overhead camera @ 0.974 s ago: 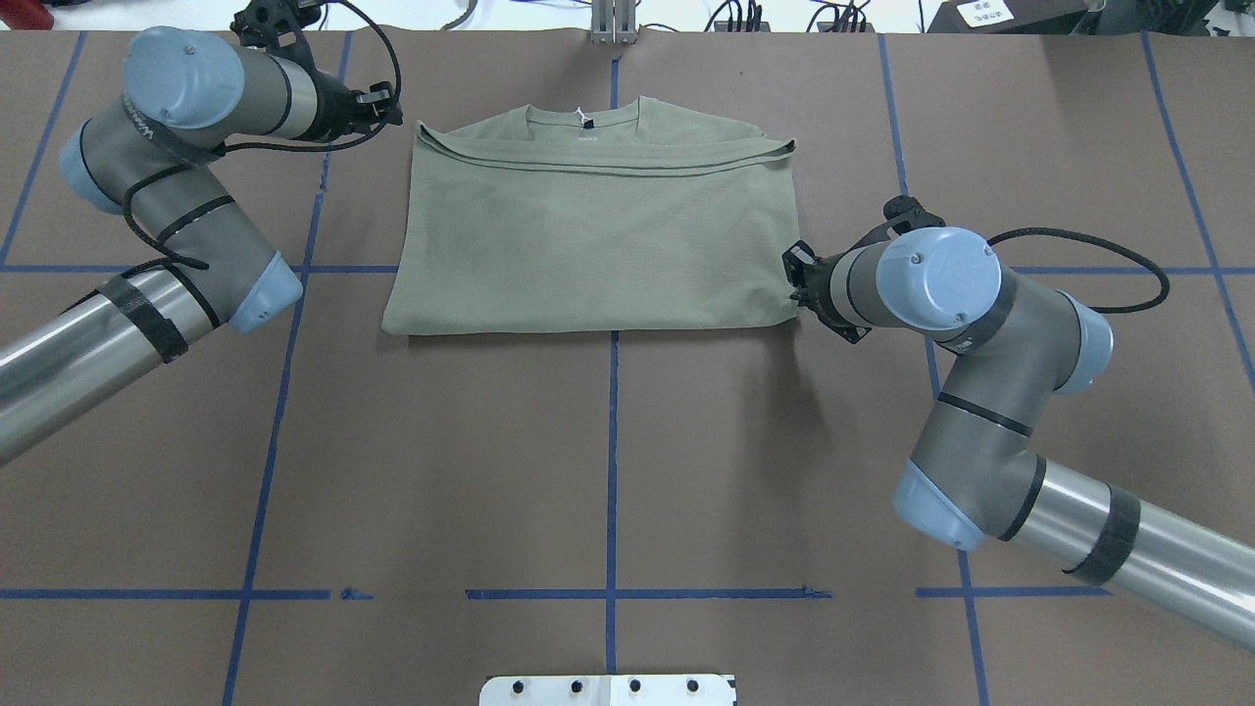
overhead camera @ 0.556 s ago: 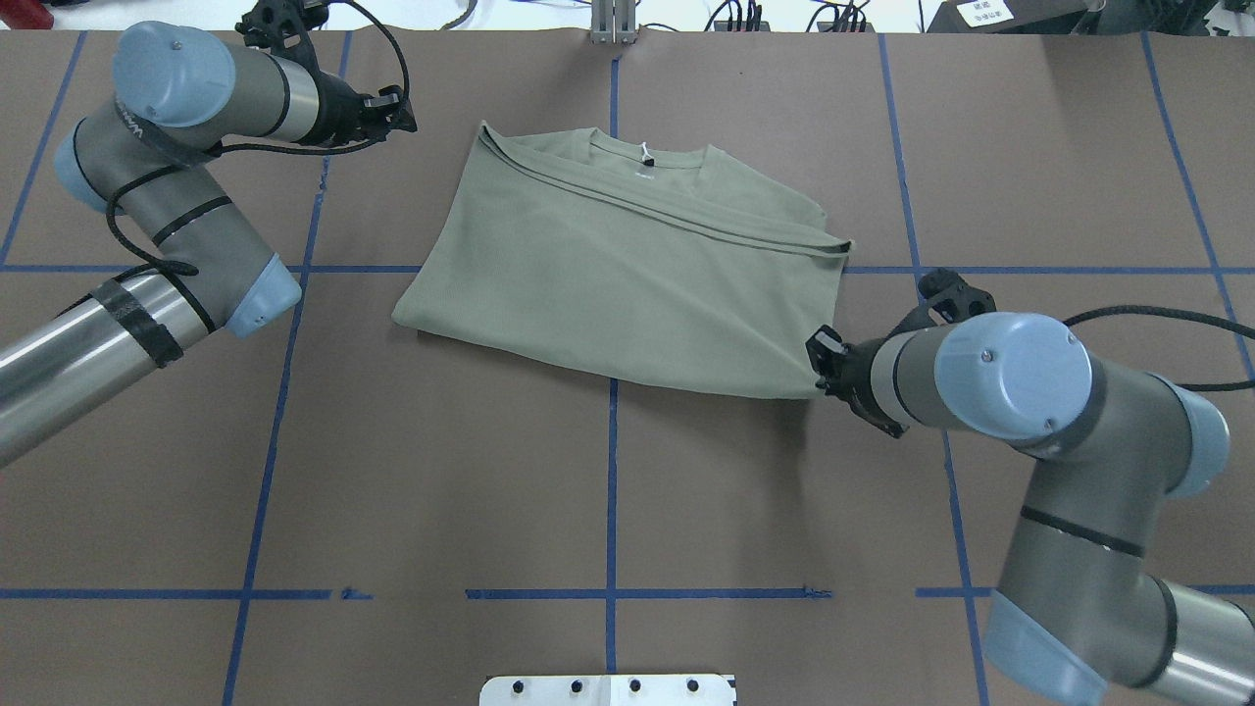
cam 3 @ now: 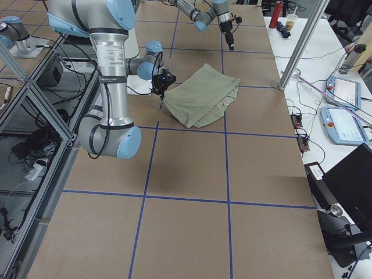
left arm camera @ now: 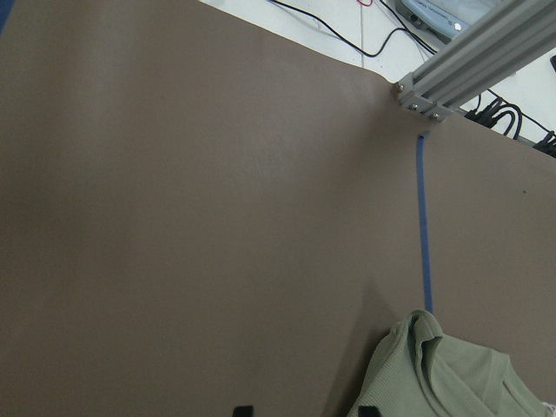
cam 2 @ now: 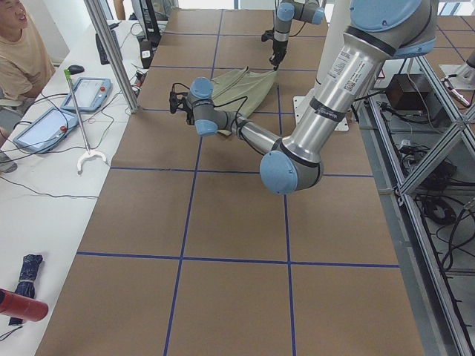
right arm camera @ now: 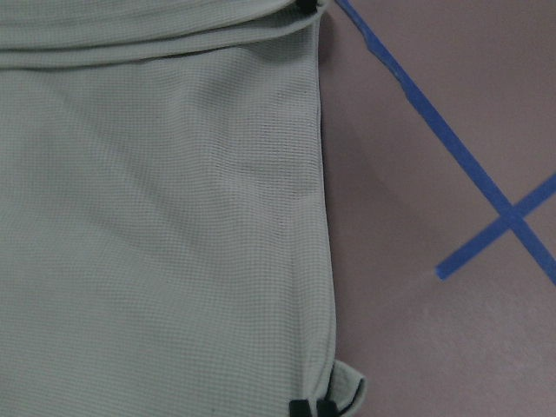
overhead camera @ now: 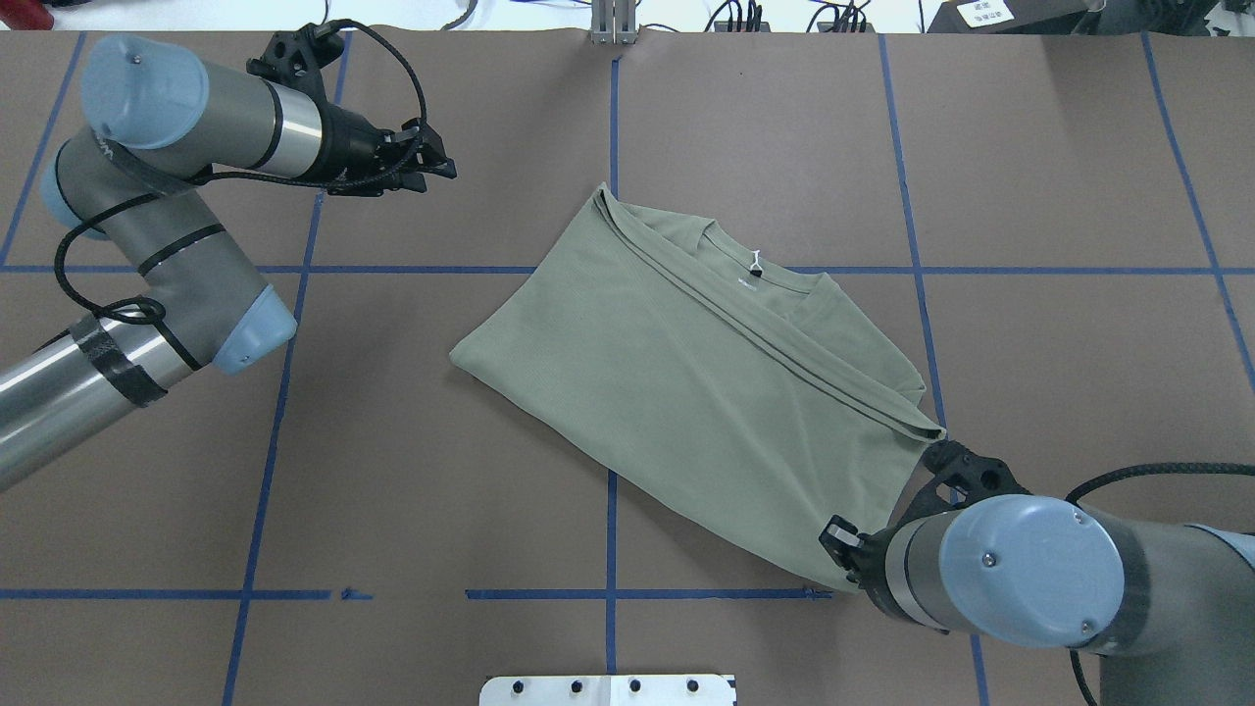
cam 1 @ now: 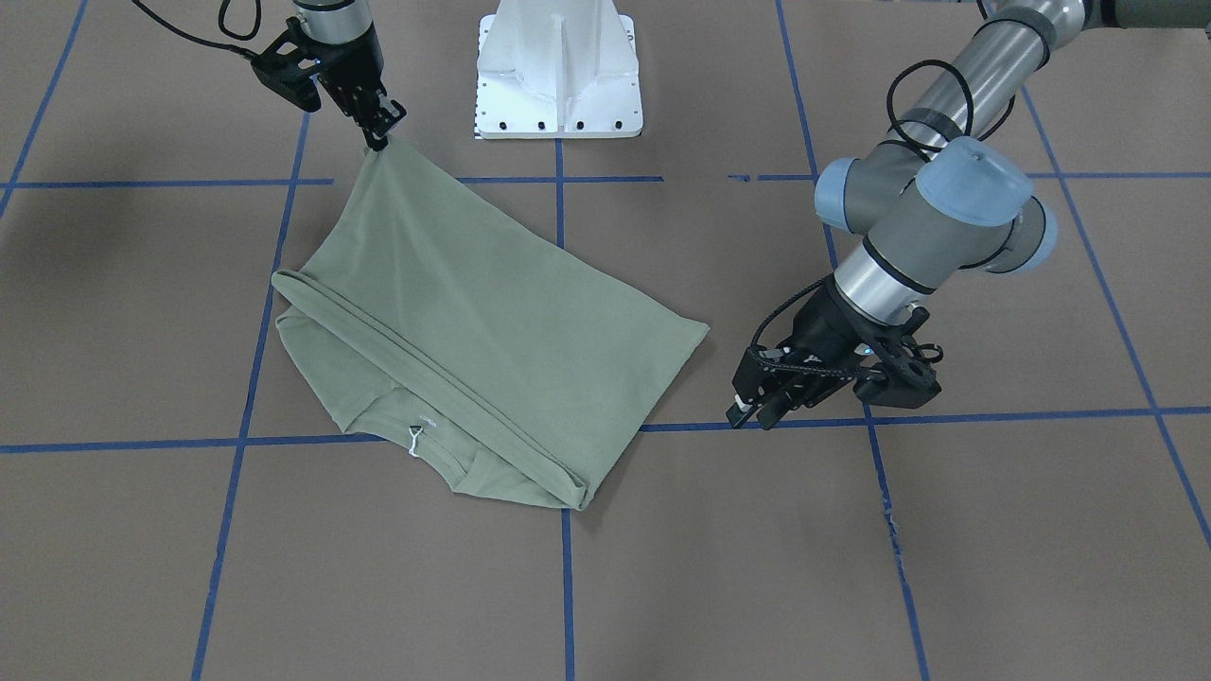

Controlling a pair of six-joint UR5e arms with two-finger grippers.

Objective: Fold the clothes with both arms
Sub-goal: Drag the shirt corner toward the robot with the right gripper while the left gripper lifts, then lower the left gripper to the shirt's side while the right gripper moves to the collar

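Right gripper (cam 1: 380, 137) is seen clamped on one corner of the sage-green shirt (cam 1: 492, 322), which is spread folded and askew on the brown table (cam 1: 946, 567); left gripper (cam 1: 754, 416) is held parted and empty, well apart from the cloth

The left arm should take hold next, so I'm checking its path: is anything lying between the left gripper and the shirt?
Nothing visible does. Only bare brown table with blue tape lines lies between the left gripper and the shirt. The right gripper pinches a corner on its far side, off that path.
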